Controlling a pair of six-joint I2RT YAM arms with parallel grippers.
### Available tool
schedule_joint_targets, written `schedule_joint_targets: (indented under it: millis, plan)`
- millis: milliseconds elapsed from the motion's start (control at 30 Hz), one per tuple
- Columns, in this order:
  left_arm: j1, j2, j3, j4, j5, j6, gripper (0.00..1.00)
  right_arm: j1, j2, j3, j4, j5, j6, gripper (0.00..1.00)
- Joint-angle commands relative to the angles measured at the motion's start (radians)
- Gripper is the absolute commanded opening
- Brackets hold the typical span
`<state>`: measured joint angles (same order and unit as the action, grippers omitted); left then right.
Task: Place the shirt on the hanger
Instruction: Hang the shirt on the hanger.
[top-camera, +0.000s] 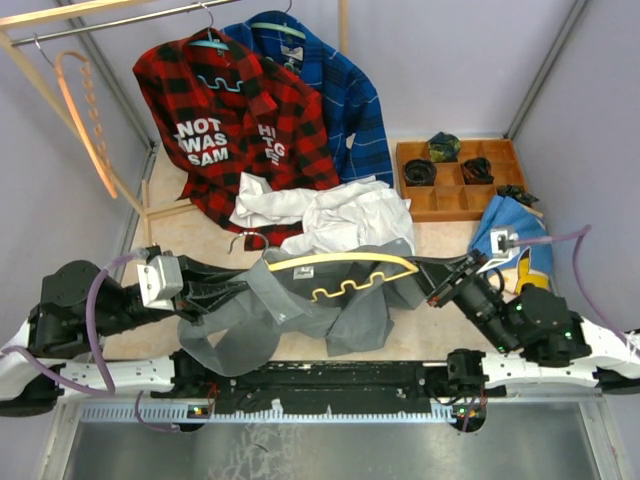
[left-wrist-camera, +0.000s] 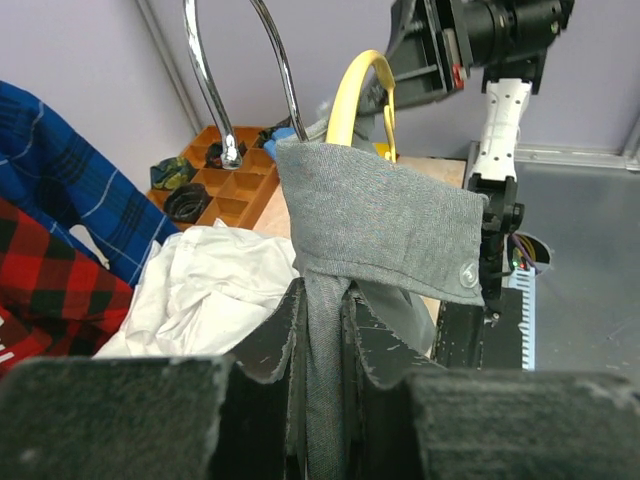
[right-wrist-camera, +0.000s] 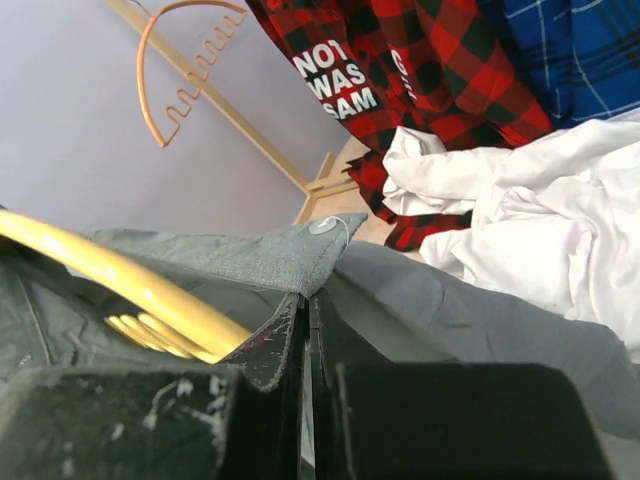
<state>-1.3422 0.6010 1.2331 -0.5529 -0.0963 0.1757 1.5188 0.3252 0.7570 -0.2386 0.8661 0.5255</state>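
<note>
Top view: the shirt is slung between the two arms just beyond their bases, with loose grey folds drooping toward the near table edge. The hanger lies across the shirt's upper part, yellow arm and wavy bar exposed. This view does not resolve either grip. Left wrist view does: the left gripper has its fingers pressed together on a vertical strip of grey fabric. Above it is a folded band with a button, and the silver hook and one yellow arm rise from behind the band. Right wrist view: the right gripper is closed tight on a buttoned corner of the shirt, with the yellow bar running under the cloth at left. Just beyond the shirt lies the crumpled white shirt. Right of that is the wooden tray, dark items in its compartments. Farther back, the red plaid shirt and the blue plaid shirt hang on teal hangers. The orange hanger is far left; the right wrist view also catches it.
</note>
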Motion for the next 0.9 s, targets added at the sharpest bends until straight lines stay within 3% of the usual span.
schedule_joint_targets:
  millis: [0, 233, 567, 867]
  plan:
    - [-0.005, -0.001, 0.013, 0.047, 0.049, -0.011, 0.00, 0.009, 0.009, 0.155, -0.276, 0.080, 0.002, 0.00]
    - [-0.005, -0.006, 0.018, 0.042, 0.030, -0.010, 0.00, 0.009, 0.054, 0.364, -0.507, 0.046, -0.065, 0.00]
    - [-0.005, -0.010, 0.026, 0.027, -0.029, 0.010, 0.00, 0.010, 0.253, 0.701, -0.919, -0.020, -0.037, 0.00]
    - [-0.005, -0.022, 0.059, 0.031, -0.046, 0.045, 0.00, 0.009, 0.405, 0.774, -1.169, 0.013, 0.023, 0.00]
